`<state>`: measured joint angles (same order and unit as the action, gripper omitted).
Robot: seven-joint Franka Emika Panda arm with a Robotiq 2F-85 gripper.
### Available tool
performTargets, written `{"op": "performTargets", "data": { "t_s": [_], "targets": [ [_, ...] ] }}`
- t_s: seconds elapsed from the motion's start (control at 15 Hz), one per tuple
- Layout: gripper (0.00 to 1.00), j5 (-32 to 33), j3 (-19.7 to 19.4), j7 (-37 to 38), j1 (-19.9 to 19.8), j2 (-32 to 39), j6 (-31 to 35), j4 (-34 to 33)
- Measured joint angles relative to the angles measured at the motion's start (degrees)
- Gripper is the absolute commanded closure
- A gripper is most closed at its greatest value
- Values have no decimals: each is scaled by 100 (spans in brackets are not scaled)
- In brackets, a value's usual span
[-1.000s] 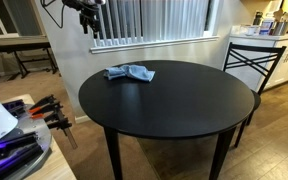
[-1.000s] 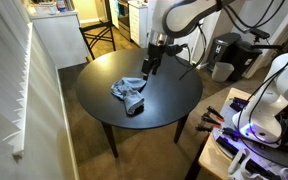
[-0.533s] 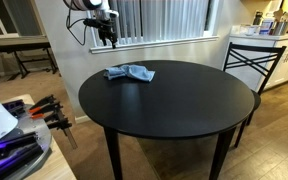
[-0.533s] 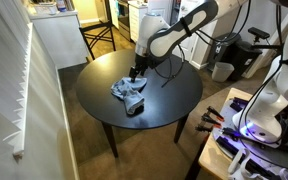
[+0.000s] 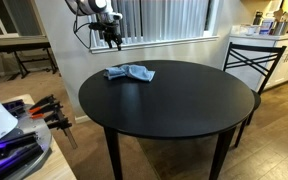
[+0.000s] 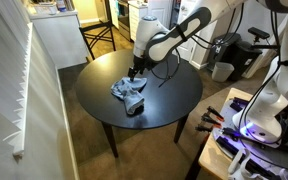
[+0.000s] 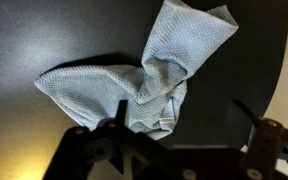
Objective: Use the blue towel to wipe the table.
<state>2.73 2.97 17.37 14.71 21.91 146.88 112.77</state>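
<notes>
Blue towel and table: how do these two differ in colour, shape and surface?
Colour: the blue towel is pale grey-blue; the table is black.
Shape: the towel is crumpled and irregular; the table is round and flat.
Surface: in the wrist view the towel shows a woven grain, while the table looks smooth.
Size: the towel covers only a small part of the table, near its edge.
They share little in look; they only touch.

An exterior view sits low and back, facing the desk [image 5: 174, 105] with blinds [image 5: 154, 20] at 12 o'clock; an exterior view looks down on the desk [image 6: 174, 95] from higher. The wrist view hangs close over the towel [image 7: 154, 80], seen in all three
</notes>
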Motion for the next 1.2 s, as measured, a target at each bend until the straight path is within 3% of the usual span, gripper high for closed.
{"op": "performTargets", "data": {
  "t_s": [0.27,0.47,0.73,1.2],
  "targets": [
    [0,13,-21,94,19,19,-21,-19],
    [0,298,-320,1082,285,342,-343,-393],
    [0,185,-426,2205,472,1246,-1055,-1423],
    [0,-196,-580,3777,418,2979,-1969,-3417]
  ]
}}
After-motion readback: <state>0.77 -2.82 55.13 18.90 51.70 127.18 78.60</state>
